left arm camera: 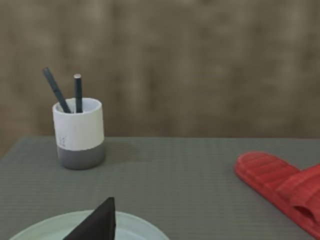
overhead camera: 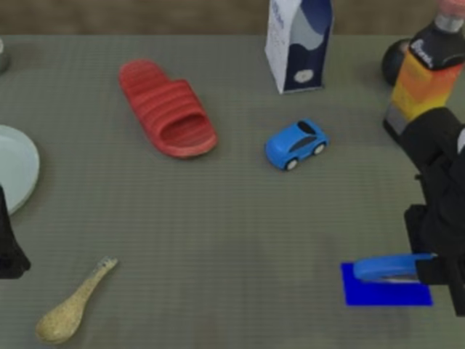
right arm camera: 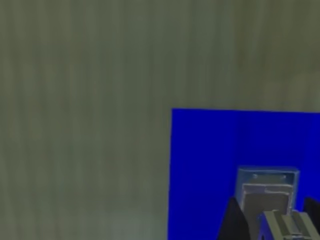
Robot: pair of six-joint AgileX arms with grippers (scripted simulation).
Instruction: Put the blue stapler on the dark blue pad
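Note:
The blue stapler (overhead camera: pixel 391 267) lies lengthwise over the far edge of the dark blue pad (overhead camera: pixel 383 294), near the table's front right. My right gripper (overhead camera: pixel 430 267) is shut on the stapler's right end. In the right wrist view the stapler (right arm camera: pixel 267 186) shows its silver underside between the two dark fingers (right arm camera: pixel 233 222), with the pad (right arm camera: pixel 210 165) right beneath it. I cannot tell whether the stapler touches the pad. My left arm (overhead camera: pixel 10 247) stays parked at the table's left edge.
A blue toy car (overhead camera: pixel 296 144) stands mid-table, a red slipper (overhead camera: pixel 167 109) to its left. A blue-and-white carton (overhead camera: pixel 298 43) and an orange bottle (overhead camera: pixel 425 73) stand at the back. A pale plate (overhead camera: pixel 14 167), a wooden spoon (overhead camera: pixel 73 305) and a pen cup (left arm camera: pixel 79 132) are on the left.

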